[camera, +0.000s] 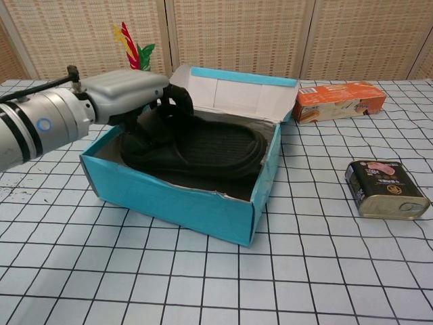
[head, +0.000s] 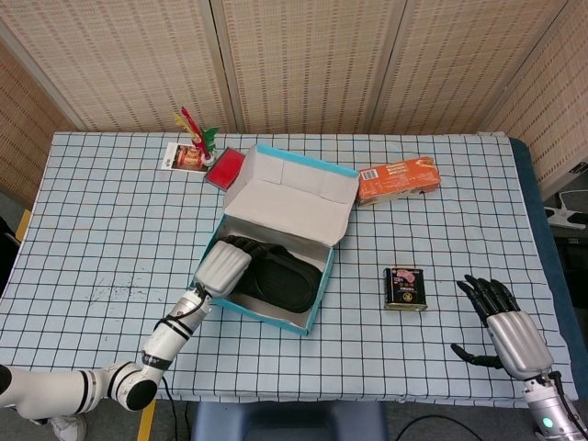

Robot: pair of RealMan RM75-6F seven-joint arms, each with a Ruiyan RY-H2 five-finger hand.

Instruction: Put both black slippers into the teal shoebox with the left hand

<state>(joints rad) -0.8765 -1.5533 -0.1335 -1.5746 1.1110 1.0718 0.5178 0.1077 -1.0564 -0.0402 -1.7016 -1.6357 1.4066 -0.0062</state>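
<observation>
Final placement step: the left hand [camera: 128, 91], reaching over the near-left corner of the teal shoebox [camera: 183, 200], grips the strap of the upper black slipper [camera: 203, 145], lying flat inside on the other; next, release and withdraw; the right hand [head: 507, 326] stays open above the table.

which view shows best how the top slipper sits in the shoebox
The chest view: it looks in from the side, showing the top slipper lying flat inside the teal shoebox, with the left hand at its toe end. The head view shows it only from above, small and dark, partly hidden by that hand.
</observation>
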